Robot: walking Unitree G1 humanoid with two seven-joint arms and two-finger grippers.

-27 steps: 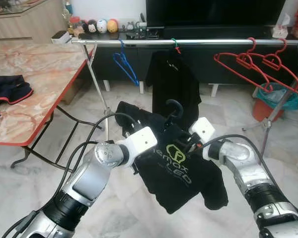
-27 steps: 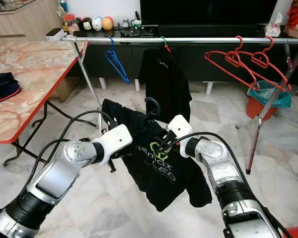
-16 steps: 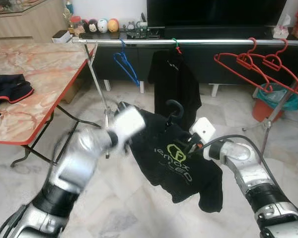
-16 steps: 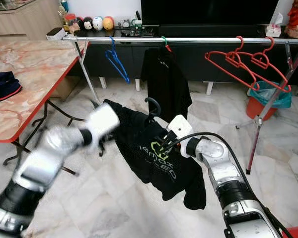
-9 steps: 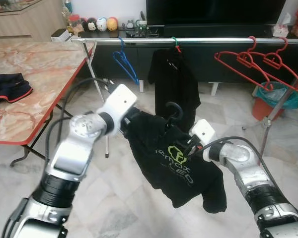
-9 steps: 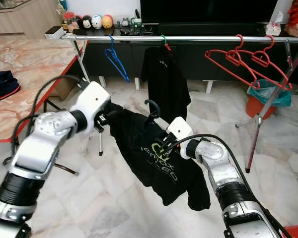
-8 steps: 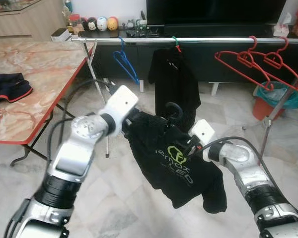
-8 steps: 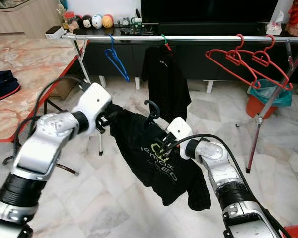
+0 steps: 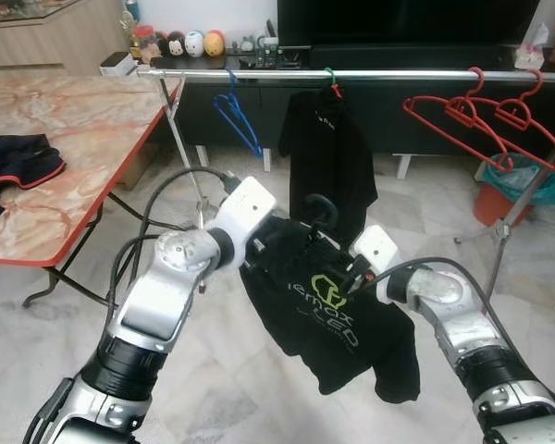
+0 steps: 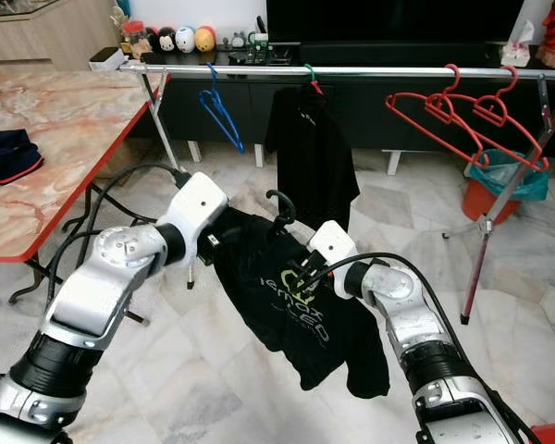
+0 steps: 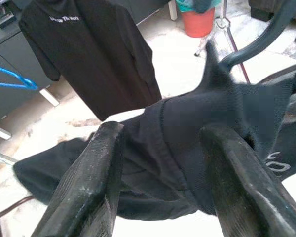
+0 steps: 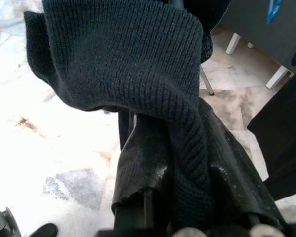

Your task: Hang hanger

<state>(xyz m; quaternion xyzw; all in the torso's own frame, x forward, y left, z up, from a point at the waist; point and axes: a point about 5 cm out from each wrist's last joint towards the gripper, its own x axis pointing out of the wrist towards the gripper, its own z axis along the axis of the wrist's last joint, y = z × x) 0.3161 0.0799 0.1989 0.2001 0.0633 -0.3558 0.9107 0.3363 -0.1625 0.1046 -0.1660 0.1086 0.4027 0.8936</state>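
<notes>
Below the rail (image 9: 398,76), the T-shirt (image 9: 328,305) was pinched by the right gripper (image 9: 350,271); the left gripper (image 11: 163,163) was spread around its shoulder; the hook (image 9: 322,207) should be kept upright.

Hanger (image 9: 322,209) mostly under shirt (image 9: 328,310)

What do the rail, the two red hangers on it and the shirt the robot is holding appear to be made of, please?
Rail: probably metal, a shiny silver tube with bright highlights.
Red hangers: thin, smooth and glossy, likely plastic or coated wire; which one is hard to tell.
Black shirt: soft knit fabric, matte; the right wrist view shows fine ribbing where the right end effector pinches it.
</notes>
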